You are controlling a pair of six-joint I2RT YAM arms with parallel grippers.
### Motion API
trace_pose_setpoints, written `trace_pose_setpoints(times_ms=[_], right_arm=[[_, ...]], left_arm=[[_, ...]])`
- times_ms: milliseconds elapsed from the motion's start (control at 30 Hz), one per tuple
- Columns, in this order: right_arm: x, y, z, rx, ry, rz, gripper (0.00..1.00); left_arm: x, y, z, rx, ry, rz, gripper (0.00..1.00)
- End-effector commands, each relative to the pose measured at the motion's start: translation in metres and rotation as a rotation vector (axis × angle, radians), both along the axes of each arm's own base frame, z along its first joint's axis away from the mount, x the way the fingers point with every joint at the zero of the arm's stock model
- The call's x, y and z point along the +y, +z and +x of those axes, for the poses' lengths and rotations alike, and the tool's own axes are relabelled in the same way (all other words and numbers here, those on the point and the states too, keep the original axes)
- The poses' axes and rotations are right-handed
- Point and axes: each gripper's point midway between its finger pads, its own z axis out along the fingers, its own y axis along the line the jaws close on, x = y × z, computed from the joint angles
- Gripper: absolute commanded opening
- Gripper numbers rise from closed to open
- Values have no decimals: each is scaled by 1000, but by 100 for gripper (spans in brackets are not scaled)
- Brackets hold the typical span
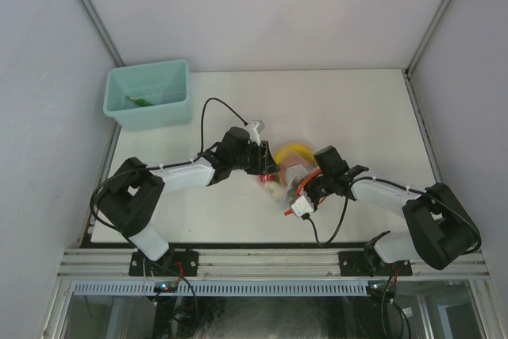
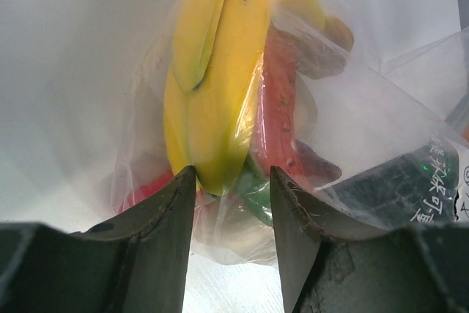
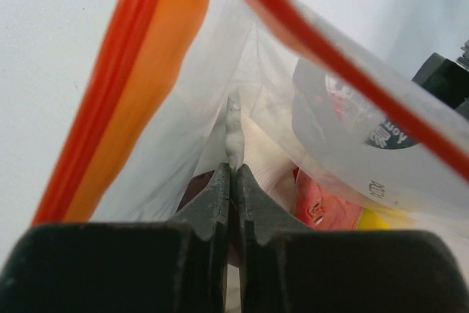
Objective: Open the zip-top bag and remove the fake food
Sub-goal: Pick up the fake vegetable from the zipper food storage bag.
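The zip-top bag (image 1: 287, 174) lies mid-table; the left gripper (image 2: 229, 181), at its 9 o'clock, is part open over the closed end by the banana (image 2: 220, 71); the right gripper (image 3: 234, 170), at 4 o'clock, pinches one wall beneath the parted zip strip (image 3: 139, 86), probably to widen the mouth.
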Motion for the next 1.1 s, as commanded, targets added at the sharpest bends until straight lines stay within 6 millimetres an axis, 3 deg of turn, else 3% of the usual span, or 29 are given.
trace_pose_setpoints(times_ms=[0,300,667,1067], right_arm=[[-2,29,10,15,-66,53,0],[-17,66,7,103,-135,150,0],[-42,74,-3,105,-141,163,0],[-50,97,-9,182,-196,215,0]], left_arm=[[-4,14,9,-26,14,-48,47],[13,12,16,-27,80,-45,48],[24,30,17,-91,90,-65,51],[27,49,19,-169,90,-91,51]])
